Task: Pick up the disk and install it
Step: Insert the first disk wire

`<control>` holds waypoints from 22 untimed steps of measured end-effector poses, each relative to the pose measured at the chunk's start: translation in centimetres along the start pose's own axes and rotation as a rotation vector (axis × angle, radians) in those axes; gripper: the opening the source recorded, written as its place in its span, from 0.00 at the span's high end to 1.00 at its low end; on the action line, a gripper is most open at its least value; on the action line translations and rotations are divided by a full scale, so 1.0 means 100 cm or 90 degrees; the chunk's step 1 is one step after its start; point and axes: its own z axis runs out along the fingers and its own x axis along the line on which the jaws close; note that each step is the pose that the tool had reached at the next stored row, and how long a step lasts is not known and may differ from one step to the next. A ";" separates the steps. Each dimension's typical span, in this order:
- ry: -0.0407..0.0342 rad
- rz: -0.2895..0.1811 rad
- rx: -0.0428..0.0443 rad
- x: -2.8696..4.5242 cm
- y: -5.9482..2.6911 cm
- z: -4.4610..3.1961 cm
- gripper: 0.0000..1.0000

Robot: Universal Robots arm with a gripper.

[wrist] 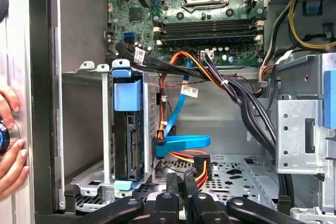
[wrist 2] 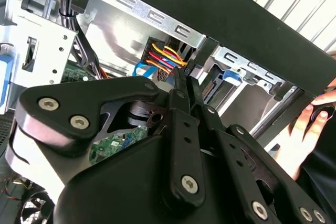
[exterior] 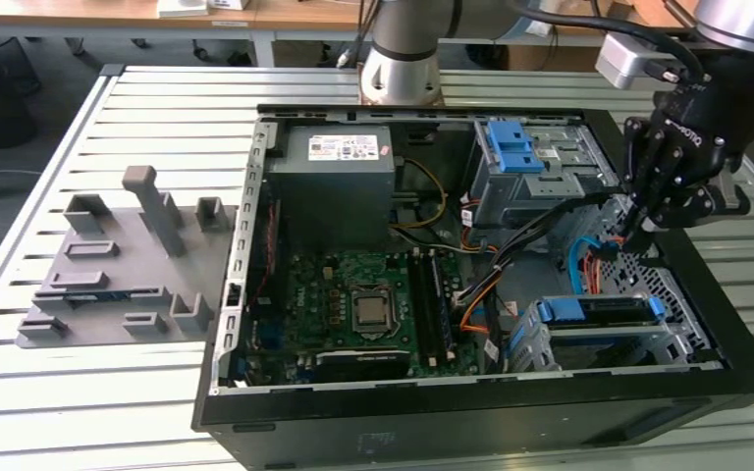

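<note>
Pincer [exterior: 635, 234] closed, on a cable, low inside case [exterior: 482, 417]; disk [wrist: 127, 124] seated in cage [wrist: 86, 129], near but apart.

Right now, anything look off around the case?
Yes: a person's hand holds a device outside the case, away from the gripper working inside by the cables. It looks odd because it seems to be within the arm's space. The disk sits in its cage, nothing askew there.
</note>
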 end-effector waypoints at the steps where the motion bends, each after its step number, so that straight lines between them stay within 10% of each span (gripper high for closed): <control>1: -0.0001 0.000 0.0016 0.0006 0.0007 0.0001 0.84; 22: -0.0052 0.001 0.0121 0.0211 0.0093 0.0042 0.84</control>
